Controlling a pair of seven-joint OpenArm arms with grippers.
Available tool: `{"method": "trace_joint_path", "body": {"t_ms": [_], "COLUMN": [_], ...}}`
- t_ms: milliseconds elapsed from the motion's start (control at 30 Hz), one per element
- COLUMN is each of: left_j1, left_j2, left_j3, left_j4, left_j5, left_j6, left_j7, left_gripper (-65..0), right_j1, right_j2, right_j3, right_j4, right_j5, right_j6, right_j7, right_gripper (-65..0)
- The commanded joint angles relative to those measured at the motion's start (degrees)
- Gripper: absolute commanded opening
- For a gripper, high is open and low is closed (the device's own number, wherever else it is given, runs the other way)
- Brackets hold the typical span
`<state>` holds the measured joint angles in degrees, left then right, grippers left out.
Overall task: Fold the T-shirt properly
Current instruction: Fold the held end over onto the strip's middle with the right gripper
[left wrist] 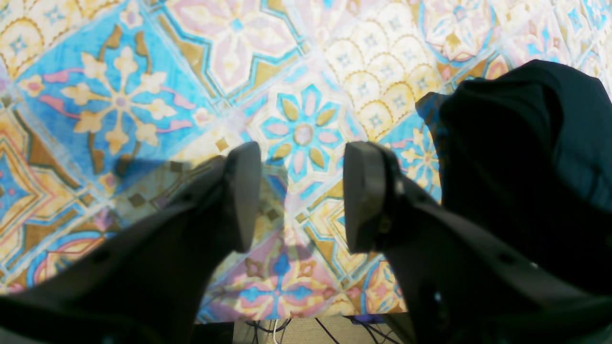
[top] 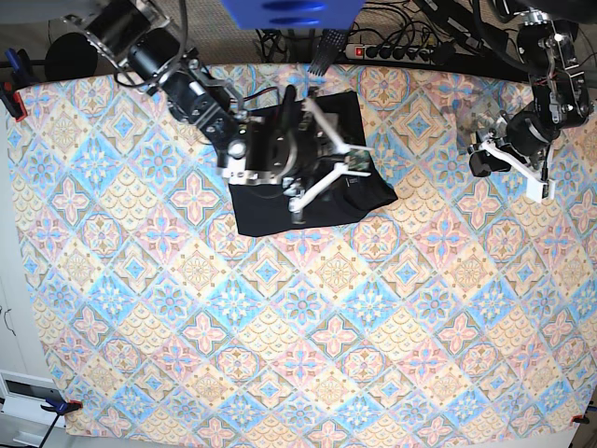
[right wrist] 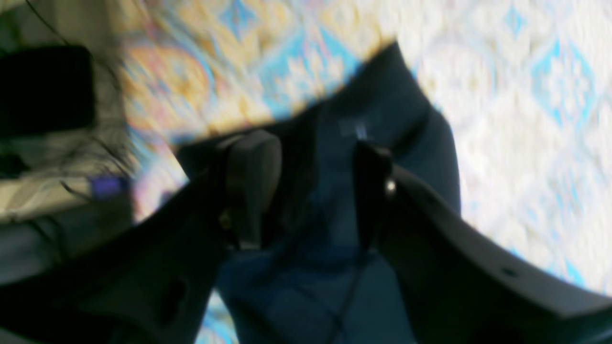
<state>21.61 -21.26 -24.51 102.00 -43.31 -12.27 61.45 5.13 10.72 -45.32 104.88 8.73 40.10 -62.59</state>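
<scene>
The black T-shirt (top: 266, 213) lies bunched in a rough rectangle at the back middle of the patterned tablecloth (top: 308, 327). My right gripper (top: 357, 166) hovers over its right part. In the blurred right wrist view the gripper (right wrist: 311, 186) is open, with dark fabric (right wrist: 397, 110) and a small pale tag (right wrist: 356, 128) between and beyond its fingers. My left gripper (top: 508, 168) is off to the far right, apart from the shirt. In the left wrist view it (left wrist: 301, 196) is open and empty above bare cloth, with the T-shirt (left wrist: 526, 157) at the right edge.
A power strip with cables (top: 392, 51) runs along the back edge, and cables (left wrist: 277, 329) show past that edge in the left wrist view. A blue object (top: 280, 11) hangs at the top middle. A red clamp (top: 9, 96) grips the cloth's back left corner.
</scene>
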Motion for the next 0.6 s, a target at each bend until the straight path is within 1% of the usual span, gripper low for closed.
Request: {"method": "trace_joint_path", "body": {"t_ms": [0,100,200,267,367,433,500,567], "left_j1": [0.06,2.17,4.55,5.6,5.78,5.78,5.69,5.78], "left_j2": [-0.85,-1.12,-0.85,-0.85,-0.85,-0.85,-0.85,-0.85], "left_j3": [0.12,3.99,7.15,8.64,8.73,8.73,8.82,8.82], "left_j4": [1.26,5.3,10.66,11.81,11.72,11.72,11.72,11.89], "left_j5": [-0.43,-0.08,0.98,1.16,1.07,1.07,1.07,0.8], "left_j6": [-0.17,-0.17,-0.17,0.01,0.01,0.01,0.01,0.01], "left_j7": [-0.92,-1.01,-1.01,-1.01,-1.1,-1.1,-1.1,-1.1], "left_gripper": [-39.2,-39.3,-39.3,-39.3,-39.3,-39.3,-39.3,-39.3], "right_j1": [0.81,0.81,-0.42,-0.86,-0.95,-0.95,-0.69,-0.51], "right_j2": [0.66,2.16,2.16,2.16,2.16,2.86,3.13,3.13], "right_j3": [2.29,7.56,12.49,16.7,22.24,23.21,22.24,21.28], "right_j4": [1.19,4.17,5.84,5.84,5.84,5.67,4.88,1.62], "right_j5": [-0.51,-0.51,0.81,3.97,9.86,11.36,11.18,10.39], "right_j6": [-0.1,-0.1,-0.1,-0.1,-0.1,-0.1,-0.1,-0.1], "right_j7": [0.83,1.44,3.55,3.82,3.64,3.82,4.08,4.26], "right_gripper": [-37.2,-37.2,-37.3,-38.5,-42.7,-44.6,-45.4,-45.5]}}
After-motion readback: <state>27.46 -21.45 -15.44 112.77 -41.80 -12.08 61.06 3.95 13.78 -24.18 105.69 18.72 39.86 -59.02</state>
